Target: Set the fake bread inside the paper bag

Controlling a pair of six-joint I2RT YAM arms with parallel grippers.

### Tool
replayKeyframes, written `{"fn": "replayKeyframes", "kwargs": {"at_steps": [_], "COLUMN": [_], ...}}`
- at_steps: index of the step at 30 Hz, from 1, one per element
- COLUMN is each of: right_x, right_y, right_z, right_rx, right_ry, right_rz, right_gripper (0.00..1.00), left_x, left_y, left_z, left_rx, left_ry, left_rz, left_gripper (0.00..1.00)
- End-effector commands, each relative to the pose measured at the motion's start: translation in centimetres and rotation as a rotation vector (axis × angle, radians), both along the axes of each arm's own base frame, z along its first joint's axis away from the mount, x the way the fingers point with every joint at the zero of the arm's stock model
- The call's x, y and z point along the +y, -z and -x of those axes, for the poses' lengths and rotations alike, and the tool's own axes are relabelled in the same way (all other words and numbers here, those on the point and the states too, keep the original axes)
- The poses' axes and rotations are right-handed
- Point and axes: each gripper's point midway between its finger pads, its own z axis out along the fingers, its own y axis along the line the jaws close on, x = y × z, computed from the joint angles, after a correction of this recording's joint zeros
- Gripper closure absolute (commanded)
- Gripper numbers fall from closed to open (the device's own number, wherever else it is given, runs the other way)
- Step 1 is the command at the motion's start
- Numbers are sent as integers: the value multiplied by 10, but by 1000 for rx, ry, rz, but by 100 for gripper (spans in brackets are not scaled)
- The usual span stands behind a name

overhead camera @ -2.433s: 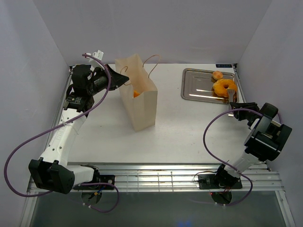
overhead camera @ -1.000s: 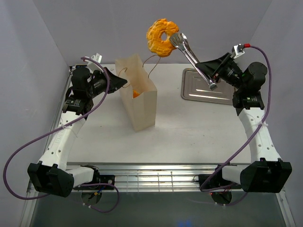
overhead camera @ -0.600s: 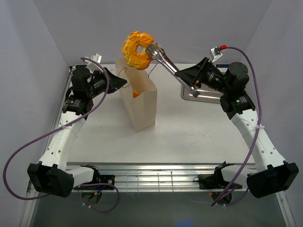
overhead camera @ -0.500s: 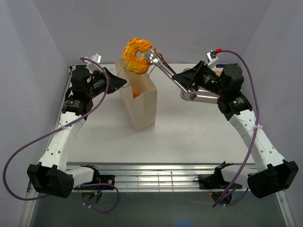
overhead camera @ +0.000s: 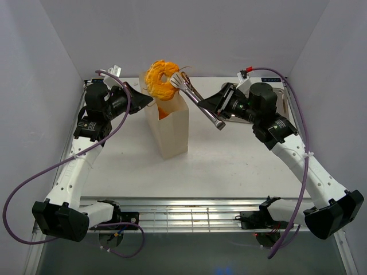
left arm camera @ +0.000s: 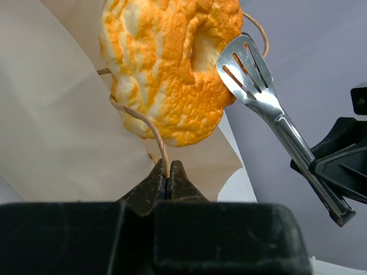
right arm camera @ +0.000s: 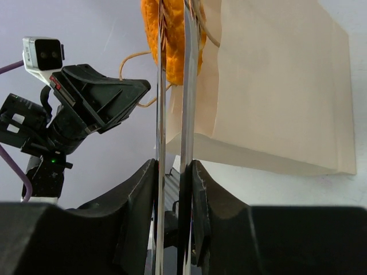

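Right gripper point(right arm camera: 172, 172) clamped on metal tongs point(overhead camera: 202, 107), tongs pinching ring doughnut point(overhead camera: 160, 80) above paper bag point(overhead camera: 173, 129) mouth (bag standing upright), left gripper point(left arm camera: 167, 175) closed on cord handle point(left arm camera: 140, 119).

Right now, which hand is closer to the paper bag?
Left. The left hand pinches the paper bag's cord handle; the right hand sits off to its right, reaching only with tongs holding the doughnut.

No text, label, brand name, number or sign can be read in any view. The paper bag point(overhead camera: 175, 129) shows plain, unprinted faces. The tongs point(overhead camera: 202, 104) show bare metal with no readable marking. Any markings on the arm housings are too small or blurred to make out.
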Motion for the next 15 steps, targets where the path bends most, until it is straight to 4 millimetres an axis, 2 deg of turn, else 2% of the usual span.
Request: {"fn": "replayKeyframes", "kwargs": {"at_steps": [1, 6, 11, 15], "right_x": [-14, -22, -24, -21], "right_y": [-29, -45, -44, -39], "right_z": [-8, -5, -2, 0], "right_rx": [-109, -152, -140, -130], "right_ry": [85, 115, 112, 90], "right_rz": [26, 32, 43, 49], "right_gripper": [92, 92, 92, 92], "left_x": [1, 3, 5, 7], "left_y": [-15, -15, -22, -36], "left_z": [11, 12, 12, 12], "left_rx": [-39, -44, -55, -77], "left_ry": [6, -3, -27, -42], "left_rz": [11, 9, 19, 39], "left_gripper": [100, 100, 100, 100]}}
